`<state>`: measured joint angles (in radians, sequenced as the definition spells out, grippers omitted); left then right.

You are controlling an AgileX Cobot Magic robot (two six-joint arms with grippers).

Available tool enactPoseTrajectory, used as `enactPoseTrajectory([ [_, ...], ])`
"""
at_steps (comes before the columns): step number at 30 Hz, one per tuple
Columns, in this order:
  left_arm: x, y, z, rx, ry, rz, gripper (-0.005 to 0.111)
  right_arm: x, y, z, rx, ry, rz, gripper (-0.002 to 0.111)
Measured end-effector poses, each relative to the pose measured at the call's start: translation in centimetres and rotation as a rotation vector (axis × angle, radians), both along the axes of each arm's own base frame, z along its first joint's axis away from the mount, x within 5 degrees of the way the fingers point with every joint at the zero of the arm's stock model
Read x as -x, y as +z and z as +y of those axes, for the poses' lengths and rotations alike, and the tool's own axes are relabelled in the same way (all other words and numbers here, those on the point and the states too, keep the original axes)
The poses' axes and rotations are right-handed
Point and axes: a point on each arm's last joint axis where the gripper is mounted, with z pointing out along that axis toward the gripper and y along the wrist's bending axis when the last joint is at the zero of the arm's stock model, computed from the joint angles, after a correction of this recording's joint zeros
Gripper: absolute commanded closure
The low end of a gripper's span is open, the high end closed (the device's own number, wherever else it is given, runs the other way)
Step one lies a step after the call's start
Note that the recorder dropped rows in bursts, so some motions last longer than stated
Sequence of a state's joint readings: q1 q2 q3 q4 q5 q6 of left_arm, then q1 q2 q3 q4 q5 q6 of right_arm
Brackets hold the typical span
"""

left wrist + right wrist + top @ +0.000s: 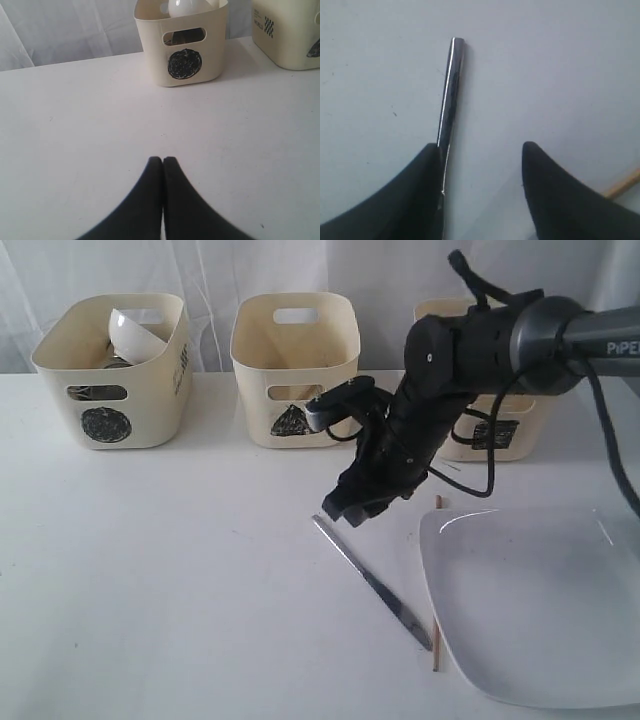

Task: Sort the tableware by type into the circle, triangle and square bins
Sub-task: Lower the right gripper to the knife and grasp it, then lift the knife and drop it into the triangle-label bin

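A steel knife (372, 582) lies slantwise on the white table, its handle end (451, 85) under my right gripper (348, 508). That gripper (482, 150) is open, one finger beside the handle, nothing held. A wooden chopstick (436, 640) lies along the left edge of the large square white plate (540, 610). The round white bowl (135, 335) sits tilted in the circle bin (112, 370). The triangle bin (295, 368) stands in the middle; the square bin (490, 435) is partly hidden behind my right arm. My left gripper (162, 161) is shut and empty over bare table.
The three bins stand in a row along the table's back edge, before a white curtain. In the left wrist view the circle bin (182, 50) holds the white bowl (187, 7), with another bin's corner (290, 35) beside it.
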<state>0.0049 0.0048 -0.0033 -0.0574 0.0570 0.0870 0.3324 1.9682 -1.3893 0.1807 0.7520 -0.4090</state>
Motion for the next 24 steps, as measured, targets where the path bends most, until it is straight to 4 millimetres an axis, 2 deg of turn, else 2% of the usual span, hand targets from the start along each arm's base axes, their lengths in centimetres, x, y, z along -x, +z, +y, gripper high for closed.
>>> enactPoseTrajectory([
  [3, 0.0, 0.0, 0.0, 0.000, 0.000, 0.000, 0.107, 0.4, -1.6, 0.8, 0.012, 0.021, 0.025, 0.052],
  [9, 0.0, 0.0, 0.0, 0.000, 0.000, 0.000, 0.107, 1.0, -2.1, 2.1, 0.019, 0.064, 0.041, 0.052],
  [15, 0.0, 0.0, 0.0, 0.000, 0.000, 0.000, 0.107, 1.2, -2.8, 2.4, 0.025, 0.076, 0.060, 0.052],
  [21, 0.0, 0.0, 0.0, 0.000, 0.000, 0.000, 0.107, 1.1, -4.8, 2.5, 0.045, 0.080, 0.105, 0.052],
  [24, 0.0, 0.0, 0.0, 0.000, 0.000, 0.000, 0.107, 1.1, -5.0, 2.6, 0.048, 0.086, 0.107, 0.060],
])
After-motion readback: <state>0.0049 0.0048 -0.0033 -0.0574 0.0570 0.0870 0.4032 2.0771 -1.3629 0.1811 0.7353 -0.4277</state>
